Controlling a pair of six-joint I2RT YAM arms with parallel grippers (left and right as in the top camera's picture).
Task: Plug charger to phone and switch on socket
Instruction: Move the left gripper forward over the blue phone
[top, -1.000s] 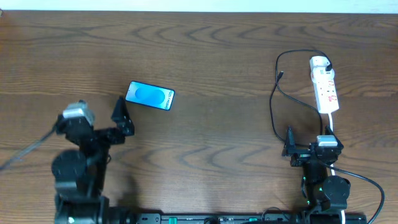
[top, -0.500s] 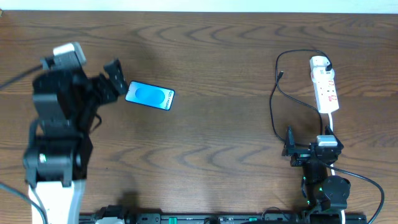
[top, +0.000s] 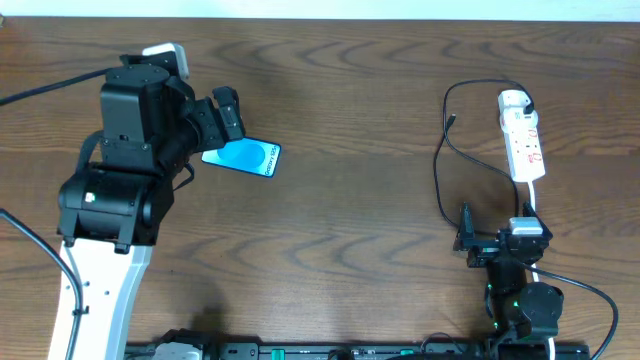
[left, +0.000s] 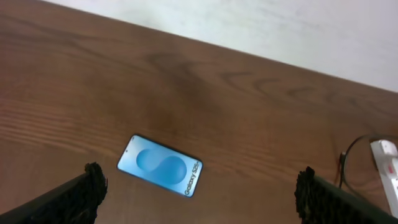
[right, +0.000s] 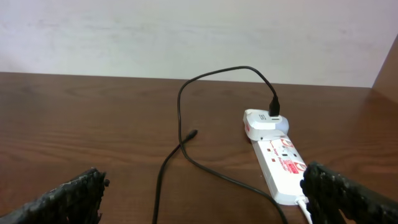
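A dark brown wood-grain table (top: 350, 90) runs back to a pale wall (left: 280, 25). The phone (top: 243, 155) lies flat on it, screen up. From above, the black bulk of the left arm covers the phone's far-left corner. The left gripper (top: 218, 118) hangs over that end with its fingers spread wide and nothing between them. In the left wrist view the phone sits on bare wood ahead of the two fingertips, clear of both.

Small dark letters along one short end of the phone read "Galaxy S25". The screen is light blue with darker oval shapes inside a thin black edge.

Well to the right of the phone lies the socket (top: 524, 147), a narrow white strip with red markings too small to read. Its white cord (top: 535, 195) trails off the near end. The charger (top: 440, 160) has its rounded white head seated in the strip's far end. Its thin black cable loops toward the phone's side, and the small connector tip (right: 191, 134) rests loose on the wood.

The right gripper (top: 467, 232) sits far from the phone, near the socket's cord, jaws wide apart and empty.
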